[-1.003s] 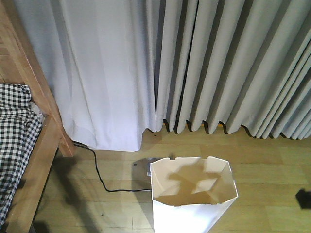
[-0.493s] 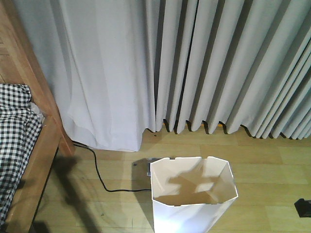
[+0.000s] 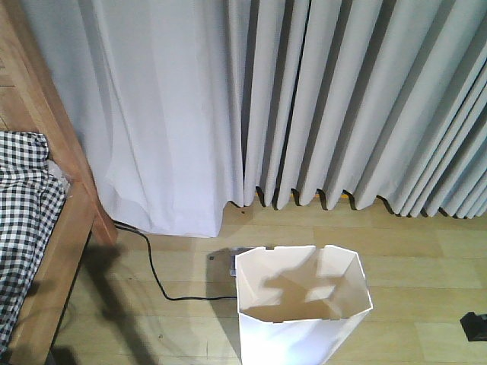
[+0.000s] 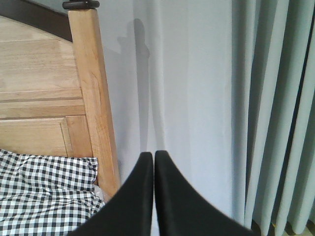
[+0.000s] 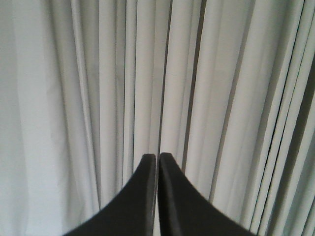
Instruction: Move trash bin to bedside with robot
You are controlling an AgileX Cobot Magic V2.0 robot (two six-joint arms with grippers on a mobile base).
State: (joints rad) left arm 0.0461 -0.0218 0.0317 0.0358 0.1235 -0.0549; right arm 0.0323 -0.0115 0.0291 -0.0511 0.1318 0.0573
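Front view shows the bin (image 3: 303, 304) standing upright on the wood floor, open top facing up, at the bottom middle of the picture, just in front of the grey curtain (image 3: 342, 106). The bed (image 3: 34, 228), with its wooden frame and checkered bedding, lies off to the left, apart from the bin; a black cable (image 3: 156, 277) runs across the floor between them.

By its look the bin is thin white plastic and empty, so I judge it light, fairly stiff at the angular rim but likely to flex in the walls, and smooth enough to slip. The rim edge seems the best place to pinch, or the base could be nudged along the floor, which might tip something this tall.

Left claw (image 4: 152, 156) is pressed closed, tips together, holding nothing, facing the bedpost and curtain. Right claw (image 5: 158, 157) is likewise closed and empty, facing only curtain.

Against the earlier frames, the bin has stayed where it was; the shadow inside it has shifted, and a dark object (image 3: 475, 327) at the right edge sits lower
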